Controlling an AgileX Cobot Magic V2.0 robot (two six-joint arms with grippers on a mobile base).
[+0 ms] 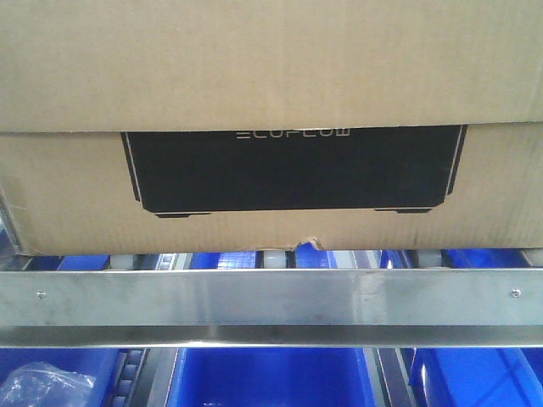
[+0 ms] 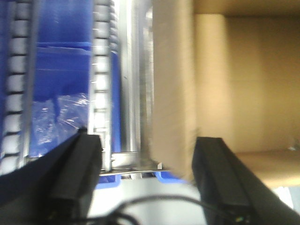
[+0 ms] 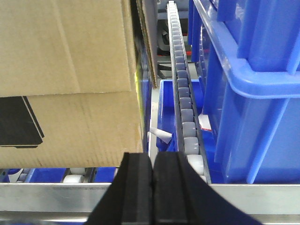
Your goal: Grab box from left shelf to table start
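Observation:
The box (image 1: 271, 76), a brown carton with a black ECOFLOW panel and a torn notch on its bottom edge, rests on the rollers of the left shelf (image 1: 271, 297), just behind the steel front rail. In the left wrist view my left gripper (image 2: 147, 140) is open. The box's blurred left corner (image 2: 173, 93) lies in line with the gap between its fingers, and I cannot tell if it touches them. My right gripper (image 3: 152, 159) is shut on nothing, in front of the rail just right of the box's right corner (image 3: 70, 93). The table is out of view.
Blue plastic bins (image 1: 271, 377) sit on the level below the rail, one holding a clear plastic bag (image 1: 42, 381). A tall blue bin (image 3: 253, 93) stands close to the right of the box, with a roller track (image 3: 185, 117) between them. More rollers (image 2: 101, 70) run left of the box.

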